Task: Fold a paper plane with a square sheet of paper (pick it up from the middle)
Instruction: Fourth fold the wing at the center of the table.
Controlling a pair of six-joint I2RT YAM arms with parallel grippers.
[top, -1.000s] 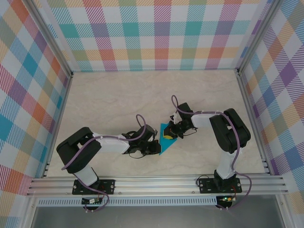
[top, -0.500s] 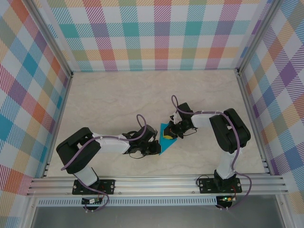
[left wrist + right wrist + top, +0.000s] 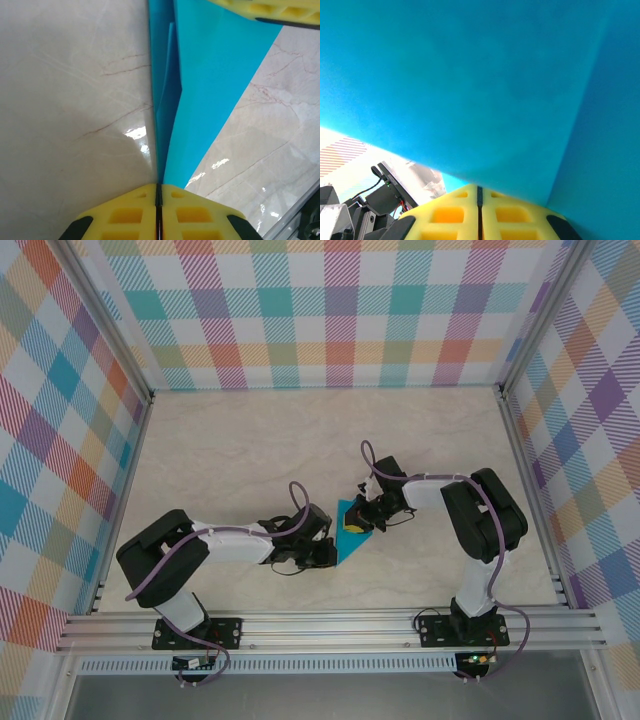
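Folded teal sheet of paper (image 3: pixel 352 533) sits mid-tabletop (image 3: pixel 220 460), its crease running straight away from the left fingers (image 3: pixel 130 212), which pinch its near tip. The right fingers (image 3: pixel 445 215) clamp the far end.

plaid walls (image 3: pixel 340 310), marble tabletop (image 3: pixel 250 440), aluminium rails (image 3: pixel 330 632)

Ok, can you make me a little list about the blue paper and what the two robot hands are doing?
paper: teal-blue, folded with a long crease, narrowing to one end
left gripper: shut on the paper's narrow end
right gripper: shut on the paper's wide end
table: pale marble pattern, below the paper
place: between the two arms, near the table's middle
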